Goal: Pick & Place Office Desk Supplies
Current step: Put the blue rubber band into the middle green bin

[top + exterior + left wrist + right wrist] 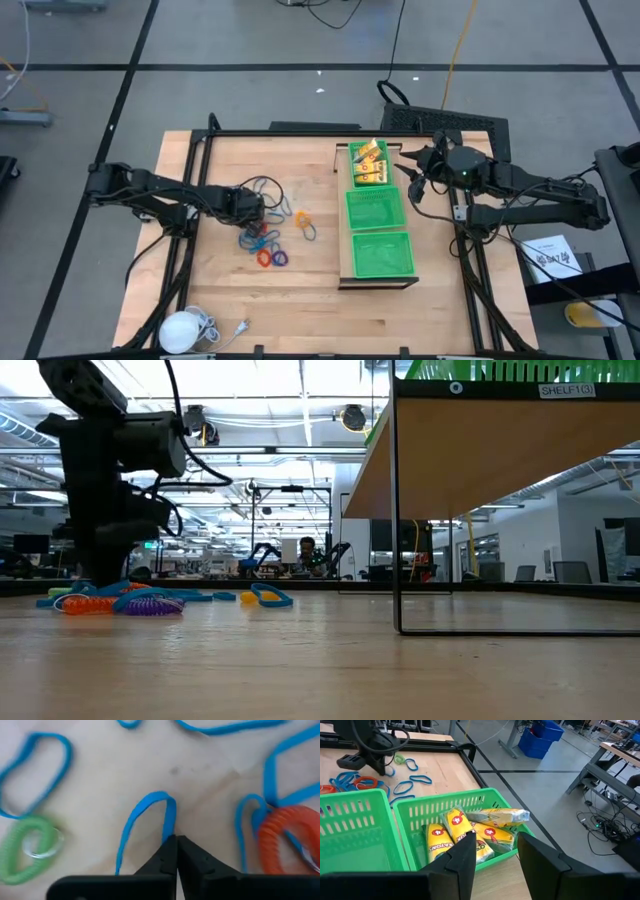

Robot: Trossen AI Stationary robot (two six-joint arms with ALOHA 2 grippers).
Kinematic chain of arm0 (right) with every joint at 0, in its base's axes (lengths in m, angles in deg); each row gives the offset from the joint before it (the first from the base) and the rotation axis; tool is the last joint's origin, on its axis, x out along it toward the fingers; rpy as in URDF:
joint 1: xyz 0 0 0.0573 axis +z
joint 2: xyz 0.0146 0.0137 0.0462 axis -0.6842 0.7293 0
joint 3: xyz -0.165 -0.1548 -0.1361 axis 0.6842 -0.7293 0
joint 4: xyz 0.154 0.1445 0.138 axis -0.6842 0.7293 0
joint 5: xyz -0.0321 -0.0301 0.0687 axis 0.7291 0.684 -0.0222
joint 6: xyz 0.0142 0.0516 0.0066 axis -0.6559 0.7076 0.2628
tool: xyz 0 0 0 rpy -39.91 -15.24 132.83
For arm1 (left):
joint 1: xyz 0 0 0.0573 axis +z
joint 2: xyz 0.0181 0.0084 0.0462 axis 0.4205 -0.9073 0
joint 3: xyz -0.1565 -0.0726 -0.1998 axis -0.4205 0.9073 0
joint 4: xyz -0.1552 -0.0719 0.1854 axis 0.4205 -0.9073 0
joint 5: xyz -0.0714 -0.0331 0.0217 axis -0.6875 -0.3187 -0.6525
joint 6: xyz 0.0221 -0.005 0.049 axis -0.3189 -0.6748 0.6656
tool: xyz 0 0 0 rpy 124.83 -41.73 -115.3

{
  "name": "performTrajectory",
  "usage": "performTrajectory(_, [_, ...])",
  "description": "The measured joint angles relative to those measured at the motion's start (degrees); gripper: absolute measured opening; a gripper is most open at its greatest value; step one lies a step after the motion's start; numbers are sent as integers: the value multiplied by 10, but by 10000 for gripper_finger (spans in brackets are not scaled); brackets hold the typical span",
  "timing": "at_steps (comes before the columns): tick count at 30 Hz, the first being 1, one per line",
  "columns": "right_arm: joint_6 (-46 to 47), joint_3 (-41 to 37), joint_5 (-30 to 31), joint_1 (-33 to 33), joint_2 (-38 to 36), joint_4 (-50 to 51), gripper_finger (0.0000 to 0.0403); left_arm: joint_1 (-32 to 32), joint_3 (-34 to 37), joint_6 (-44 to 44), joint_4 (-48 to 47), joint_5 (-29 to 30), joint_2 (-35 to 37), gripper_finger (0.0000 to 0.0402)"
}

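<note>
My left gripper points down at a scatter of rings on the wooden table and is shut on a thin blue band. Beside it lie a green coil ring, an orange coil ring, other blue bands, and red and purple rings. My right gripper hovers open just right of the far compartment of the green mesh tray. Several yellow packets lie in that compartment, and none is between its fingers. My left gripper comes from above, pointing down, with its fingertips shut together at the table. One side of the blue band's loop runs in between the tips, pinched at their free ends. The rest of the loop lies flat and slack on the wood.
The green tray's middle and near compartments sit on a raised wooden shelf right of the rings. A white round object with a cord lies at the near left corner. Black frame rails border the table.
</note>
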Motion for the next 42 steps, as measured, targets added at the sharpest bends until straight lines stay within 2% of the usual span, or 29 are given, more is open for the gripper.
performTrajectory(3, [0,0,0,0,0,1,132,0,0,2,-2,23,0,6])
performTrajectory(9, [0,0,0,0,0,1,132,1,-22,29,-7,35,3,4])
performTrajectory(21, [13,0,0,0,0,-1,132,-6,-168,138,-30,109,8,4])
performTrajectory(26, [13,0,0,0,0,-1,132,-9,-205,163,-29,115,8,7])
performTrajectory(28, [13,0,0,0,0,-1,132,-9,-207,152,-30,111,9,15])
performTrajectory(34, [13,0,0,0,0,-1,132,22,-184,48,-109,39,9,46])
performTrajectory(39, [10,0,0,0,0,-1,132,58,-125,-28,-120,28,9,104])
performTrajectory(42, [9,0,-1,0,0,-1,132,73,-90,-34,-97,-2,9,144])
